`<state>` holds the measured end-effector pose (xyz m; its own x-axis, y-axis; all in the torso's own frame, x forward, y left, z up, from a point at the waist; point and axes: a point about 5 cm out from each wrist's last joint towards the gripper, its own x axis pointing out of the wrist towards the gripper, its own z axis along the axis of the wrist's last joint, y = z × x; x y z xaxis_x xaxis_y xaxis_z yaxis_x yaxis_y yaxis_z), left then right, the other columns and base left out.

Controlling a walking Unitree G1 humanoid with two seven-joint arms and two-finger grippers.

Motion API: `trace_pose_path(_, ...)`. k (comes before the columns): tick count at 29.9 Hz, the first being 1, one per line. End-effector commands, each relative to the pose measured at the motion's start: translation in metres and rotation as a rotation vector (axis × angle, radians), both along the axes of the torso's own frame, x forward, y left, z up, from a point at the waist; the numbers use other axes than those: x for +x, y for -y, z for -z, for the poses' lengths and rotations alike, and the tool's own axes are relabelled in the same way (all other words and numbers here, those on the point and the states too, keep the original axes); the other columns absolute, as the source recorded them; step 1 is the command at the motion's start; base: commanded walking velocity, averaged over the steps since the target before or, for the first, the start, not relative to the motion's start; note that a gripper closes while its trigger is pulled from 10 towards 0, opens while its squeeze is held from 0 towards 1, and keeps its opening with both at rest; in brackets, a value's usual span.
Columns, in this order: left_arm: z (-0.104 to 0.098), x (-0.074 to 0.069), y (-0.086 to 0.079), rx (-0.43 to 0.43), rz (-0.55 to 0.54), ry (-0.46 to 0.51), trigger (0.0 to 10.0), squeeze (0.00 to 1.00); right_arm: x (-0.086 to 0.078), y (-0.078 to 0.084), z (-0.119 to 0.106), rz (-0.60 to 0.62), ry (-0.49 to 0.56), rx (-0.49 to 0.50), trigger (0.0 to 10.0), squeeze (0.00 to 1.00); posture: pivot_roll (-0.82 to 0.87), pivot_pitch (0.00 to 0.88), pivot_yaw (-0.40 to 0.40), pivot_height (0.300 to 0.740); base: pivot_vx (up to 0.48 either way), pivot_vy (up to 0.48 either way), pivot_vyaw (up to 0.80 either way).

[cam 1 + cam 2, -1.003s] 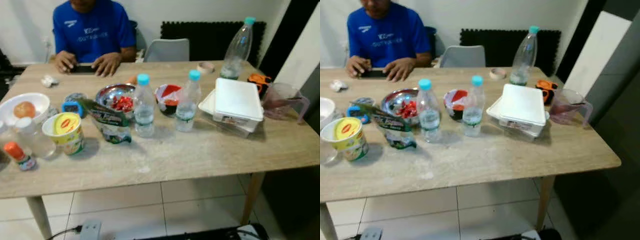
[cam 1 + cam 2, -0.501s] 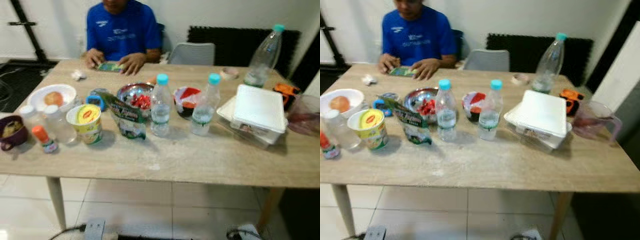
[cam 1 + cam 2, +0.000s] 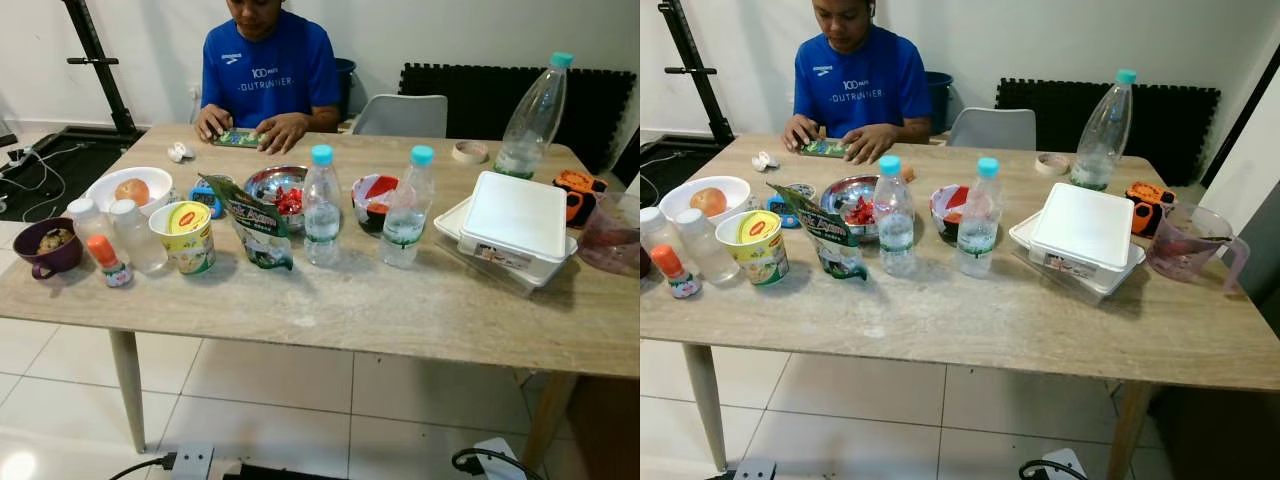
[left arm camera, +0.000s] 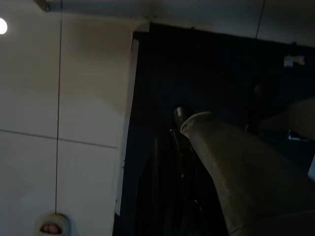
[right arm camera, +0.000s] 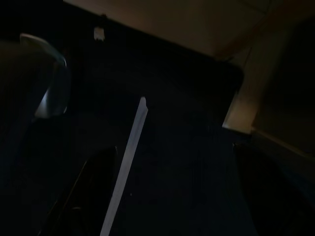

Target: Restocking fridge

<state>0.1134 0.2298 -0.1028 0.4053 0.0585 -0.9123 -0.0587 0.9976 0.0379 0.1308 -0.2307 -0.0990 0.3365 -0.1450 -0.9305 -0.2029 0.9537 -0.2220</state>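
The two small clear plastic water bottles with turquoise caps (image 3: pixel 322 208) (image 3: pixel 407 210) stand mid-counter, well apart from either tool, whose finger state I cannot tell; likely light, smooth and slightly squashy, best gripped around the mid-body.

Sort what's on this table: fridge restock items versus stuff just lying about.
For the fridge:
two small water bottles
tall bottle
white foam box
bowl of red food
yellow tub

Just lying about:
tape roll
orange tape measure
phone
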Motion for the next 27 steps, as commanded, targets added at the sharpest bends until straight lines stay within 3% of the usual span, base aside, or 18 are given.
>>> trace_pose_path(1, -0.001, 0.0, -0.002, 0.013, -0.01, 0.004, 10.0, 0.0, -0.001, 0.006, -0.001, -0.003, 0.004, -0.013, 10.0, 0.0, -0.04, 0.0, -0.029, 0.74, 0.0, -0.349, 0.0)
trace_pose_path(9, 0.0, 0.002, 0.002, 0.022, -0.009, 0.006, 10.0, 0.0, -0.018, 0.025, -0.001, 0.005, -0.02, -0.036, 10.0, 0.0, -0.04, 0.0, -0.032, 0.74, 0.0, -0.087, 0.0)
trace_pose_path(15, 0.0, 0.002, 0.003, 0.019, -0.008, 0.008, 10.0, 0.0, -0.02, 0.022, 0.0, -0.006, -0.019, -0.035, 10.0, 0.0, -0.04, 0.0, -0.033, 0.74, 0.0, 0.0, 0.0)
trace_pose_path(21, -0.001, 0.0, -0.003, 0.021, -0.013, 0.009, 10.0, 0.0, -0.012, 0.019, -0.001, -0.025, 0.008, -0.033, 10.0, 0.0, -0.04, 0.0, -0.033, 0.74, 0.0, 0.0, 0.0)
trace_pose_path(27, 0.0, -0.001, -0.003, 0.019, 0.015, -0.002, 10.0, 0.0, -0.003, 0.018, -0.004, -0.032, 0.027, -0.03, 10.0, 0.0, -0.04, 0.0, -0.032, 0.74, 0.0, -0.469, 0.0)
